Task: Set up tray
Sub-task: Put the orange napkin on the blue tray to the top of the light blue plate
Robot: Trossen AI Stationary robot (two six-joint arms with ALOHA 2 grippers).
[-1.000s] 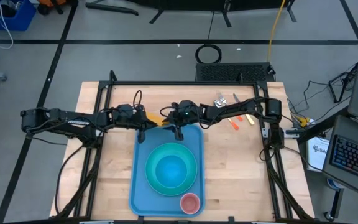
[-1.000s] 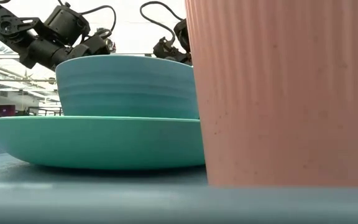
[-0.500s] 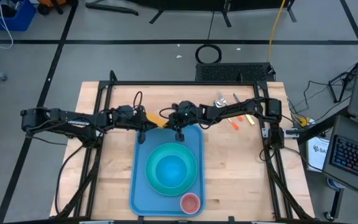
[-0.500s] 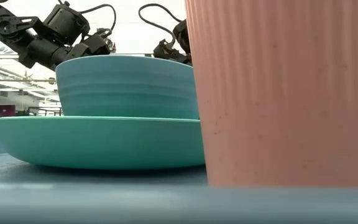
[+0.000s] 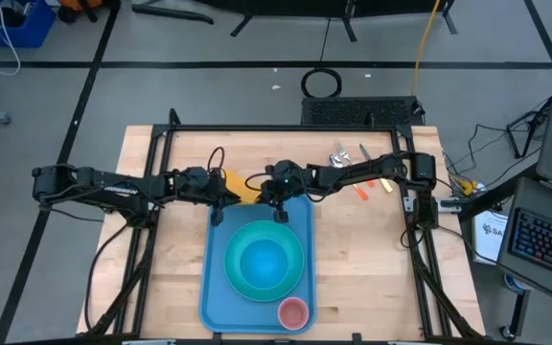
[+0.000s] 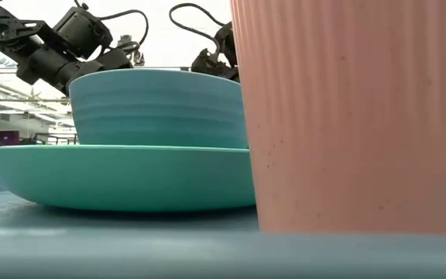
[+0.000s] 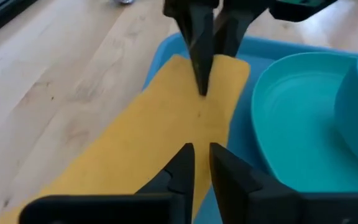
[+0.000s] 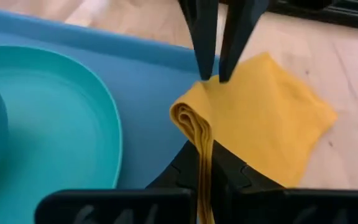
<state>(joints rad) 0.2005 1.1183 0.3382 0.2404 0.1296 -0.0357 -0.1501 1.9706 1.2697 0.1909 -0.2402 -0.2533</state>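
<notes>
The light-blue tray [image 5: 257, 259] lies lengthwise in the middle of the wooden tabletop [image 5: 161, 278], between the two arms. Inside it sits a round turquoise plate [image 5: 264, 259], and a blue bowl [image 6: 157, 108] stands on that plate; the bowl's inside shows nothing in it from above. A pink ribbed cup [image 5: 293, 312] stands in the tray's near right corner, apart from the plate, and fills most of the low view. At the tray's far edge, a folded orange-yellow napkin [image 8: 253, 118] is held up partly over the tabletop and partly over the tray's rim and floor, beside the plate. The right tool [image 8: 205, 163] is clenched on a bunched fold of this napkin, the cloth pinched upright between its dark fingers [image 8: 185, 165]. The left tool [image 7: 202, 163] hovers just over the napkin's other end, its fingers [image 7: 182, 165] only a narrow slit apart with the cloth beneath them, so it is released rather than gripping. The two tools face each other closely across the napkin. On the tabletop behind the right arm lie some metal cutlery [image 5: 345, 153] and orange pieces [image 5: 364, 189], well apart from the tray.
</notes>
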